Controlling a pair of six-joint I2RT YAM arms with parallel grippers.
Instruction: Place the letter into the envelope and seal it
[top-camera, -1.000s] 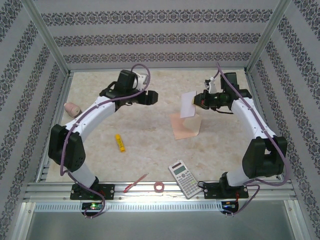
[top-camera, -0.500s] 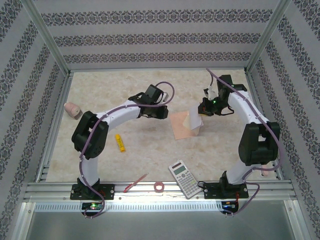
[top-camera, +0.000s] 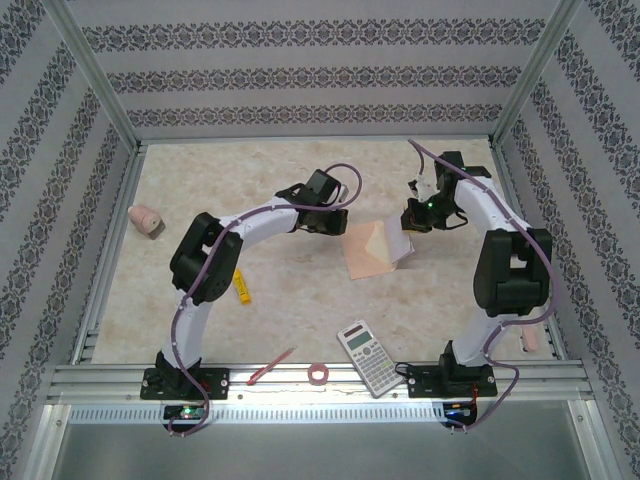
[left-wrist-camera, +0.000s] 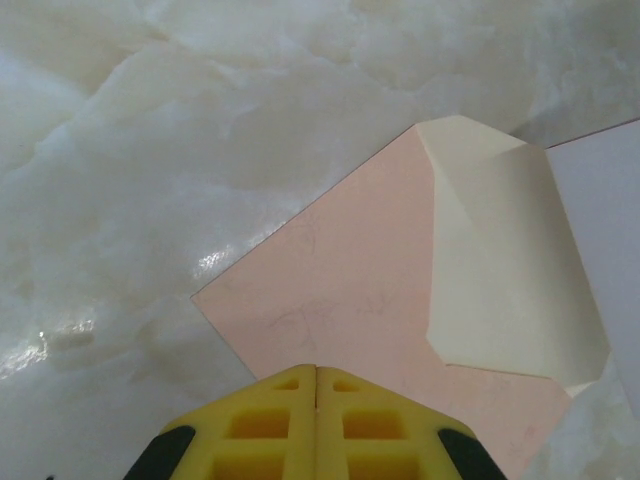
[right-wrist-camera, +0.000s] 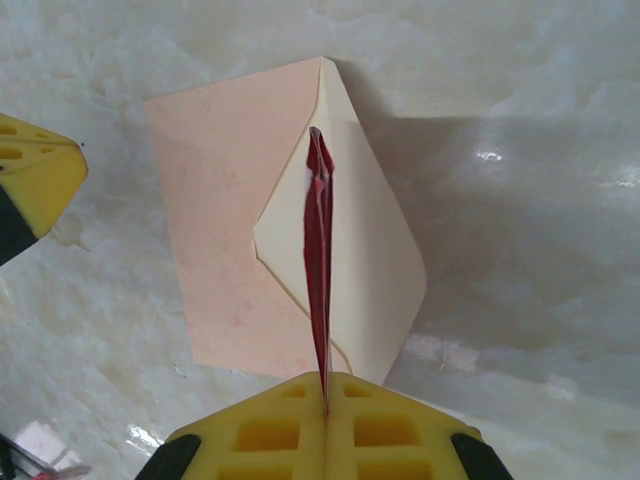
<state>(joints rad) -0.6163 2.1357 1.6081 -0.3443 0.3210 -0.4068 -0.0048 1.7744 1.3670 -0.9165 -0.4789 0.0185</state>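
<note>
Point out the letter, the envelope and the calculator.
letter (right-wrist-camera: 319, 250), right wrist view, its red edge seen end-on.
envelope (left-wrist-camera: 330, 300), left wrist view, peach body beside the flap.
calculator (top-camera: 370, 362), top external view, its keypad.

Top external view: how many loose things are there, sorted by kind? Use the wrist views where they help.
Paper items: 2, the envelope and the letter
Calculator: 1
Yellow stick: 1
Red stick: 1
Pink ring: 1
Pink lumps: 2, left lump and right lump
Total: 8
</note>
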